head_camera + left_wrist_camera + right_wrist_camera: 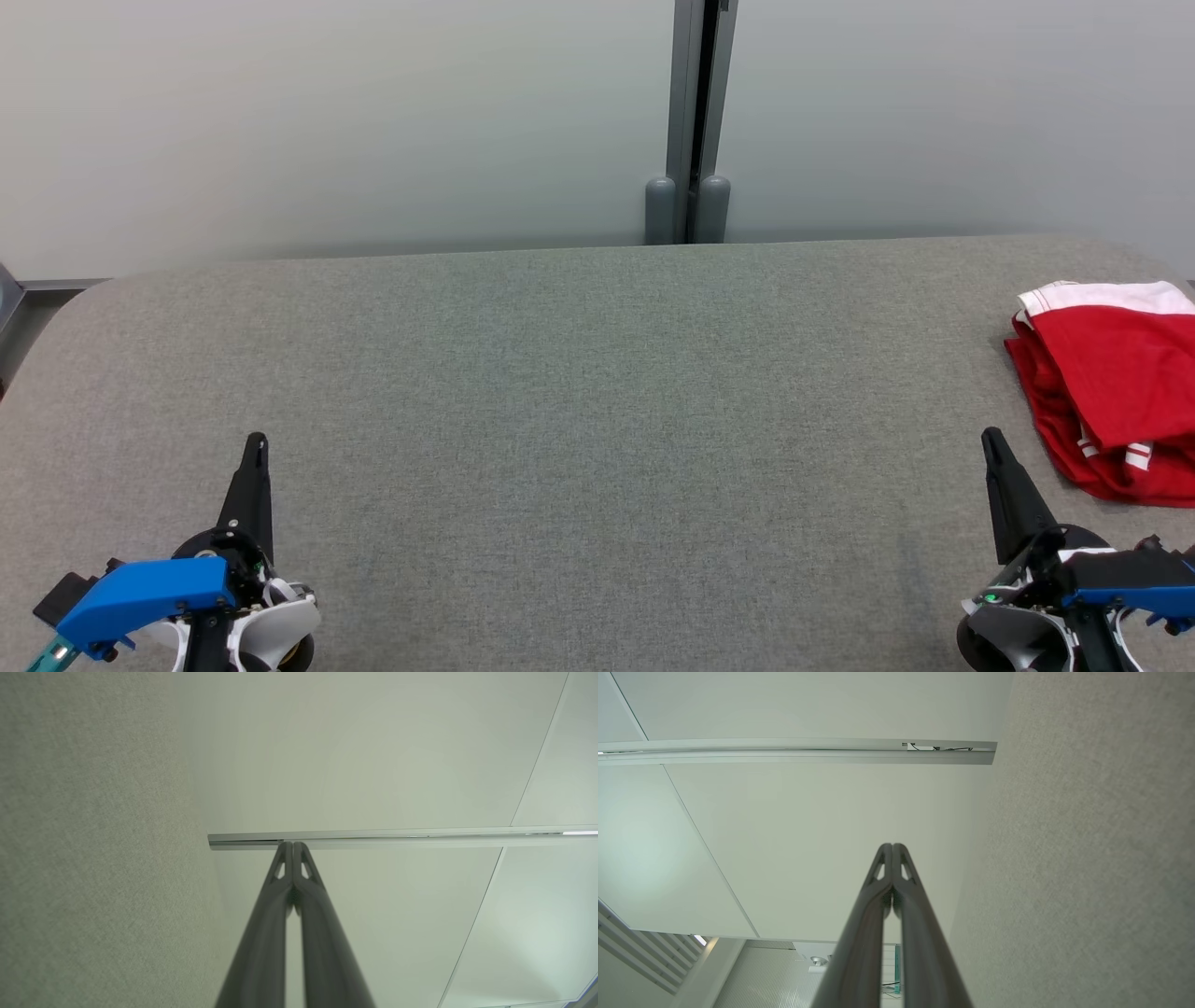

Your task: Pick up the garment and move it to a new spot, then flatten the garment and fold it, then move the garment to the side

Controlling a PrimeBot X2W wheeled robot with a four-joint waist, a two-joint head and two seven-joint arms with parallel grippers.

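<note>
A red garment [1116, 383] with white trim lies bunched in a rough fold at the far right of the grey fabric table [579, 392], partly cut off by the head view's edge. My left gripper [255, 443] rests at the lower left, shut, with nothing in it. At the lower right my right gripper [991, 439] is shut and empty too, a short way left of the garment's near corner. Both wrist views show the fingers pressed together, left gripper [293, 845] and right gripper [892, 847], pointing toward the wall.
Pale partition panels stand behind the table, with a grey post [691, 121] between them. The table's far edge runs just below the panels. A metal rail [397, 836] crosses the wall panel in the left wrist view.
</note>
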